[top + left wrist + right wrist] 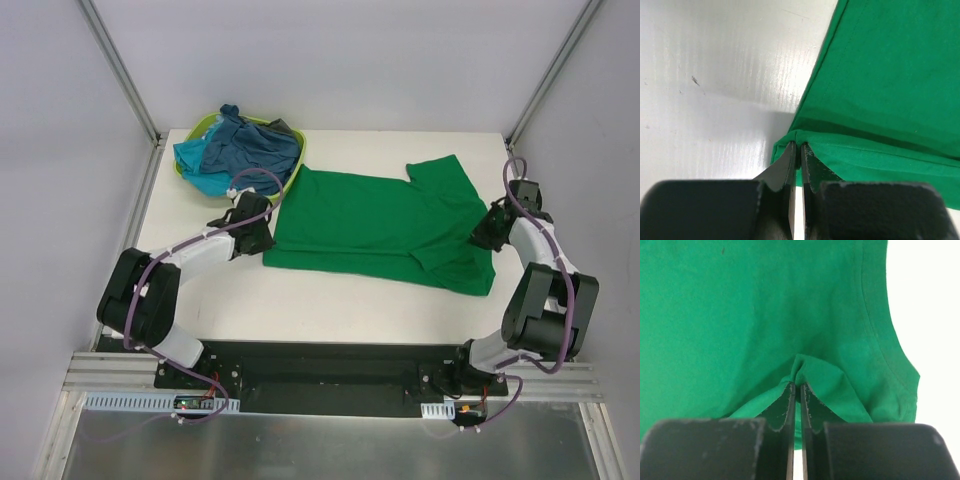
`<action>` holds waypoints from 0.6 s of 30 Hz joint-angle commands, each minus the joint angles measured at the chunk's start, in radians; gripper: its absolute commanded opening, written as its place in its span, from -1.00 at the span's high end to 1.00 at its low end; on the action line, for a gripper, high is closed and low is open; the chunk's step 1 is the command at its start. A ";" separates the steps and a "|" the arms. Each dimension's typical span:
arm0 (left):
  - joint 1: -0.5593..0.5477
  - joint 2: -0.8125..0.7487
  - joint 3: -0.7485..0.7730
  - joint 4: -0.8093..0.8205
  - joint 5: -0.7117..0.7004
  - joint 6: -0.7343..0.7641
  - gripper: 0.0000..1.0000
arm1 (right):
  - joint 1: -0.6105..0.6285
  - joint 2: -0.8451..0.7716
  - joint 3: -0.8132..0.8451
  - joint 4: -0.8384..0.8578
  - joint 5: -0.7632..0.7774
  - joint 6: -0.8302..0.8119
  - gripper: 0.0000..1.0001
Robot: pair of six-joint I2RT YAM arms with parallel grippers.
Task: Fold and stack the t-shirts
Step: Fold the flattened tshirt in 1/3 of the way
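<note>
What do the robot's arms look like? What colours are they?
The left arm and right arm match: white tube-shaped links joined by chunky black joints. A purplish cable loops along each one. The jaws are two flat black blades with scuffed, pale-speckled edges.

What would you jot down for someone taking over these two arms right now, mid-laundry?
Left hand: shut, pinching the green t-shirt at its edge on the basket side.
Right hand: shut, pinching a tuck of the same shirt at the opposite end.
Green shirt lies partly folded on the table; the other shirts are heaped in the lime basket.
Done: one shirt laid out. Left: finish folding it, fold the rest, stack.
</note>
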State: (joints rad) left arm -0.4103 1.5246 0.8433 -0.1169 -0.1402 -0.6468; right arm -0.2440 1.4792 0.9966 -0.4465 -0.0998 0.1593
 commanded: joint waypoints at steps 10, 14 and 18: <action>0.021 -0.041 0.108 -0.098 -0.024 0.047 -0.96 | 0.078 0.112 0.258 -0.078 0.138 -0.092 -0.58; 0.016 -0.119 0.077 -0.095 0.086 0.033 -0.98 | 0.080 -0.025 0.116 -0.075 0.022 -0.055 -0.93; -0.030 -0.118 0.073 -0.057 0.223 0.044 -0.98 | 0.080 -0.102 -0.030 0.012 -0.171 0.008 -0.93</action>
State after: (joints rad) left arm -0.4007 1.4338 0.9211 -0.1955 -0.0731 -0.6113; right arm -0.1650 1.4570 1.0786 -0.4656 -0.0906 0.1024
